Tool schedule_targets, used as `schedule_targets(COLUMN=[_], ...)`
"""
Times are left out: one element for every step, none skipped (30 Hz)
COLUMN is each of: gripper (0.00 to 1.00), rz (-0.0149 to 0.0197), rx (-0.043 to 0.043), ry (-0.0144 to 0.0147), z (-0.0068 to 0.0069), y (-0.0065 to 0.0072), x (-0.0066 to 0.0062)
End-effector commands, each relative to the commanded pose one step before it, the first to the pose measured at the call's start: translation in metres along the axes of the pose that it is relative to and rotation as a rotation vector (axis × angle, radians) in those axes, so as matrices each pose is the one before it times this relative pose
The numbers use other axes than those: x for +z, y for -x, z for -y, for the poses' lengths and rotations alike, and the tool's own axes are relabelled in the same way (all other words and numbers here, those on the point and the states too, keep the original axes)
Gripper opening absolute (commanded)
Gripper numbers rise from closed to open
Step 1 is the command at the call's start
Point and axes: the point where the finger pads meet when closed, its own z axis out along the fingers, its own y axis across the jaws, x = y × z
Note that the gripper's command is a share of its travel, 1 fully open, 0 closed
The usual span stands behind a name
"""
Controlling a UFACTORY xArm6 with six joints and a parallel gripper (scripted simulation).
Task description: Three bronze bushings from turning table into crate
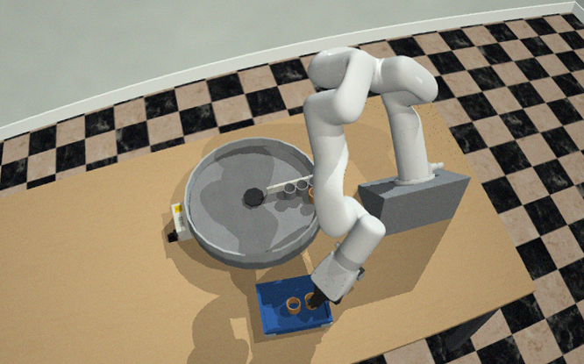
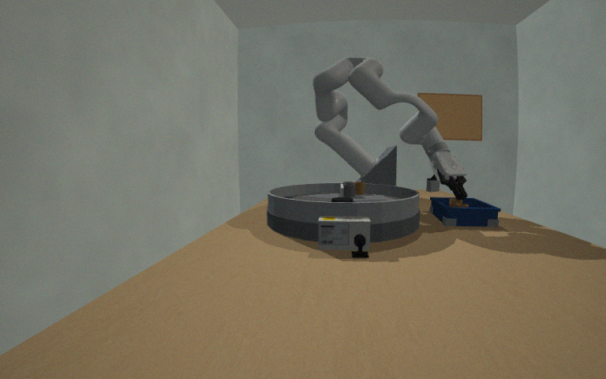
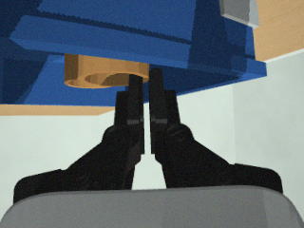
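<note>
My gripper (image 1: 314, 301) (image 2: 460, 197) (image 3: 145, 87) is shut on the wall of a bronze bushing (image 1: 306, 302) (image 3: 128, 66), low inside the blue crate (image 1: 261, 317) (image 2: 473, 217) (image 3: 114, 21). Another bronze bushing (image 1: 294, 311) (image 3: 71, 71) stands close beside it in the crate. The crate floor under the held bushing is hidden, so contact is unclear. On the turning table (image 1: 220, 261) (image 2: 312, 212), one bronze bushing (image 1: 311, 194) (image 2: 360, 188) stands near grey bushings (image 1: 289, 191) (image 2: 348, 190). The arm partly covers that group in the top view.
A pale bar (image 1: 285, 184) runs across the turning table from its dark hub (image 1: 254, 197) beside the bushings. The turning table has a raised rim. A white box (image 1: 180, 225) (image 2: 332, 237) stands at its left side. The grey arm base (image 1: 415, 205) is at the right.
</note>
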Motion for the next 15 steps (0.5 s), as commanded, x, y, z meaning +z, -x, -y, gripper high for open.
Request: schedule_targets(gripper=[0.0, 0.0, 0.0, 0.0, 0.0, 0.0, 0.0, 0.0, 0.0, 0.0, 0.0, 0.0, 0.0, 0.0, 0.0], rz=[0.00314, 0.0, 0.0, 0.0, 0.0, 0.0, 0.0, 0.0, 0.0, 0.0, 0.0, 0.0, 0.0, 0.0, 0.0], rx=[0.00141, 0.0, 0.0, 0.0, 0.0, 0.0, 0.0, 0.0, 0.0, 0.0, 0.0, 0.0, 0.0, 0.0, 0.0], ry=[0.00022, 0.0, 0.0, 0.0, 0.0, 0.0, 0.0, 0.0, 0.0, 0.0, 0.0, 0.0, 0.0, 0.0, 0.0], z=[0.00002, 0.0, 0.0, 0.0, 0.0, 0.0, 0.0, 0.0, 0.0, 0.0, 0.0, 0.0, 0.0, 0.0, 0.0], y=[0.00205, 0.0, -0.00001, -0.00002, -0.00004, -0.00006, -0.00008, -0.0001, -0.00013, -0.00015, 0.0, 0.0, -0.00017, -0.00018, -0.0002], x=[-0.00048, 0.0, 0.00001, 0.00003, 0.00005, 0.00008, 0.0001, 0.00013, 0.00016, 0.00019, 0.0, 0.0, 0.00022, 0.00024, 0.00026])
